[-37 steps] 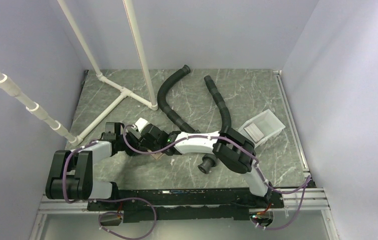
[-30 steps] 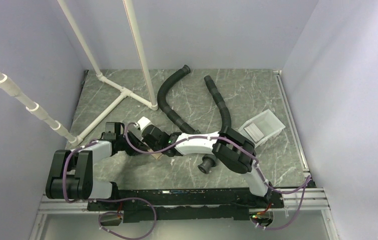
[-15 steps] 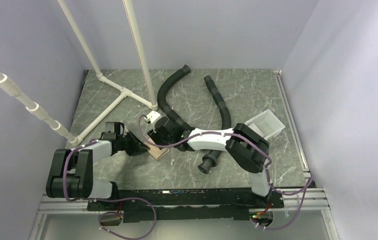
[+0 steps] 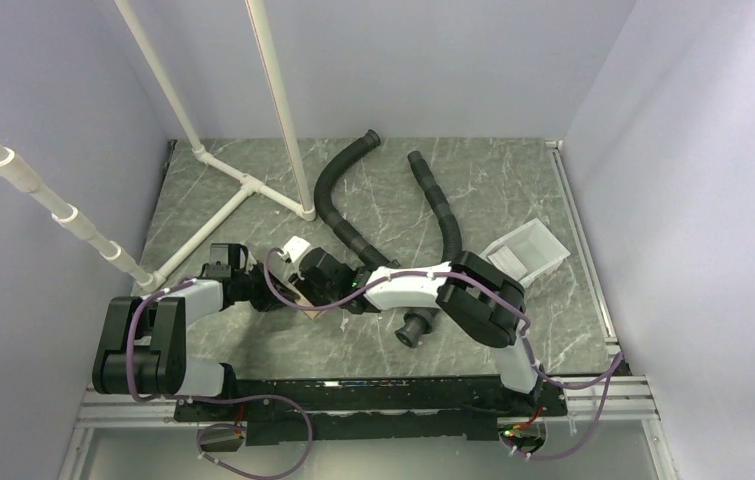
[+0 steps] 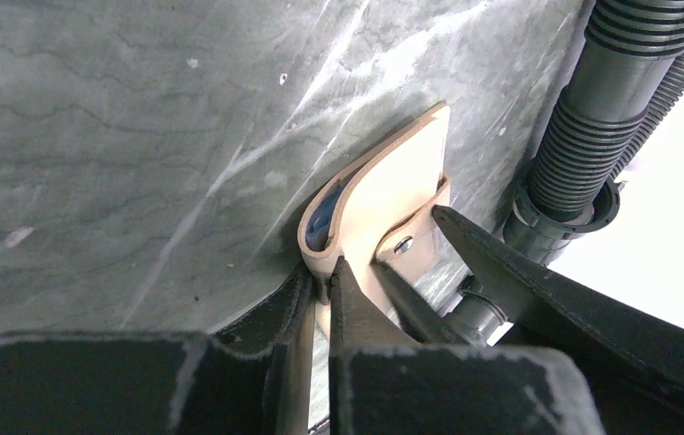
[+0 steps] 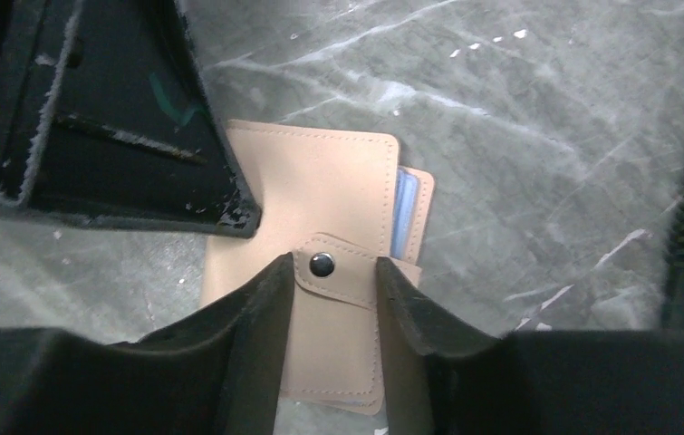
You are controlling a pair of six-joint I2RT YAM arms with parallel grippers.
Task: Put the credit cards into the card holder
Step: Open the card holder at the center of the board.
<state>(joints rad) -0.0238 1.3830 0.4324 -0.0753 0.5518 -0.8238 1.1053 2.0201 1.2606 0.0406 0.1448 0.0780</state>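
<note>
**Item: tan card holder, gripped at one edge, snap tab between parted fingers**

Location: card holder [image 6: 320, 181] on the grey marbled table [image 4: 513, 180], left-near part, between the two grippers and well apart from the white tray [image 4: 545, 243] at the right.

Condition: folded, outer tan side up, stitched border visible. Upper flap bowed upward at the pinched edge in the left wrist view. Blue strip [image 6: 403, 213] showing between the flaps along one side; card or lining, cannot tell.

Left gripper [image 5: 322, 276]: nearly closed, fingers pinching the rim of the card holder at the fold.

Right gripper [image 6: 332, 272]: reaching across from the right, jaws partly apart, one finger on each side of the snap tab [image 6: 338, 313]. Tab flat on the holder, metal stud up. Contact between finger pads and tab edges: cannot tell.

Other contents: grey card [image 4: 506, 259] lying in the white tray, partly behind the right arm. Two black corrugated hoses [image 4: 333, 195] running from the far part of the table into the near half. White pipe frame [image 4: 243, 185] at the far left.
</note>
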